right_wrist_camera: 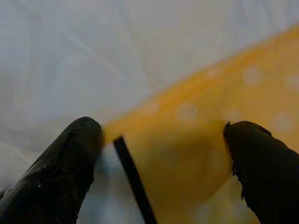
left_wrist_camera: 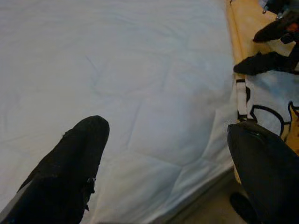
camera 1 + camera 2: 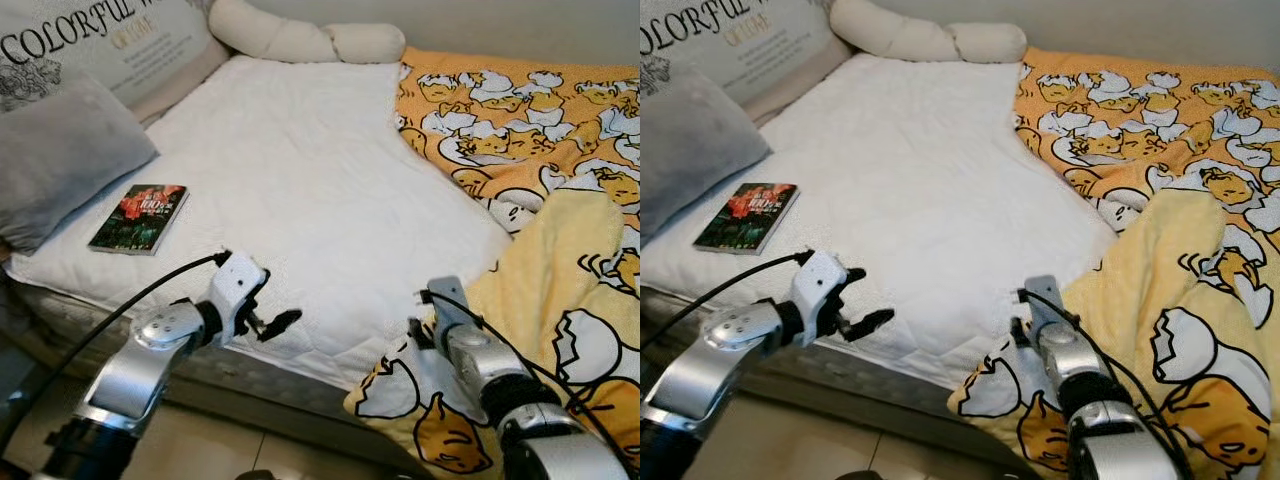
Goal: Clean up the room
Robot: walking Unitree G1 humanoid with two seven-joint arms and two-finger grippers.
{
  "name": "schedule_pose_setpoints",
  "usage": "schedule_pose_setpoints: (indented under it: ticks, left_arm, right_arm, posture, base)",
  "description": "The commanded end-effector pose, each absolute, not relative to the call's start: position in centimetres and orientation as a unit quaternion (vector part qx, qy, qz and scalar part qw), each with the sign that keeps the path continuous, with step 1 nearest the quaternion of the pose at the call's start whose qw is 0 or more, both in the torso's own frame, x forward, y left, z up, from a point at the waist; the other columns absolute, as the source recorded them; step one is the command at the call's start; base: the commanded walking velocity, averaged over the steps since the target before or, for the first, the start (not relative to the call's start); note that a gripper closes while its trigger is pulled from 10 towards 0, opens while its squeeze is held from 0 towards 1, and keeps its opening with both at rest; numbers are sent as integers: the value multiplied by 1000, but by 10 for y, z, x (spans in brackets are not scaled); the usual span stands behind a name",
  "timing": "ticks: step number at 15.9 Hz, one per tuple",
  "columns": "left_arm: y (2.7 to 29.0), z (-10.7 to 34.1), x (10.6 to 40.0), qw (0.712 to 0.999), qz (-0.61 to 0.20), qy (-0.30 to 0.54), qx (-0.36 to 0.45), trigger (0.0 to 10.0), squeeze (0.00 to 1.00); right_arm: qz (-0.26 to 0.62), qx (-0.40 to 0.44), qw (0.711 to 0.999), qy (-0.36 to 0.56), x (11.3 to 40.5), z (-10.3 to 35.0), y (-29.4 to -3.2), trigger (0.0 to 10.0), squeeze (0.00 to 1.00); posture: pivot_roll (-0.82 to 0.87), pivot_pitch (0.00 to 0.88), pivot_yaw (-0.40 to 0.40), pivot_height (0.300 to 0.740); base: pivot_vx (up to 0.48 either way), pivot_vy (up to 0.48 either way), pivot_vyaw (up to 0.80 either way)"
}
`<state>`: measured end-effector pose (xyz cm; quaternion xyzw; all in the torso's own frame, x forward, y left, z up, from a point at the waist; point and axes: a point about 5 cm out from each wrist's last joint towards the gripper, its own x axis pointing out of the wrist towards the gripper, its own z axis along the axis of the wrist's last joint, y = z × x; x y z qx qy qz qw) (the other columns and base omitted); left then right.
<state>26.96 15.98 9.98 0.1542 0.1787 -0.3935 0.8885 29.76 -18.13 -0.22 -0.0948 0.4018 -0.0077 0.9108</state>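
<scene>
Holding my left end effector (image 3: pixel 268 322) open over the bed (image 3: pixel 300 190), right end effector (image 1: pixel 161 154) spread astride blanket (image 3: pixel 570 300) edge, book (image 3: pixel 139 217) at ten o'clock.

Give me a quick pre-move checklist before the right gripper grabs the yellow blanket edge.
1. Right gripper open: ok, fingers spread.
2. Yellow blanket edge between its fingers: ok, right wrist view shows the edge in the gap.
3. Fingers touching fabric: cannot tell, that view is blurred.
4. Left gripper open and holding nothing: ok, over the white mattress at its front edge.
5. Book away from the blanket: ok, lying near the grey pillow.
</scene>
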Motion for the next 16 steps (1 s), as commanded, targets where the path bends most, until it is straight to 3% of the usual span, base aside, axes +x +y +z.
schedule_pose_setpoints:
  ticks: [1, 2, 3, 16]
  left_arm:
    - [163, 102, 267, 883, -402, 183, 155, 10000, 0]
    - [164, 102, 266, 881, -405, 186, 157, 10000, 0]
    - [165, 102, 265, 880, -407, 188, 157, 10000, 0]
    - [166, 102, 262, 871, -418, 205, 156, 10000, 0]
  right_arm:
    - [-21, -74, 908, 411, 298, -4, -183, 10000, 0]
    - [-29, -59, 905, 420, 296, -7, -183, 5569, 0]
    - [-29, -61, 902, 427, 293, -10, -184, 0, 0]
    - [-26, -51, 898, 436, 282, -20, -190, 0, 0]
  posture:
    - [107, 0, 17, 740]
    - [111, 0, 14, 740]
    - [113, 0, 14, 740]
    - [104, 0, 28, 740]
  base:
    - [0, 0, 0]
    - [0, 0, 0]
    - [0, 0, 0]
    - [0, 0, 0]
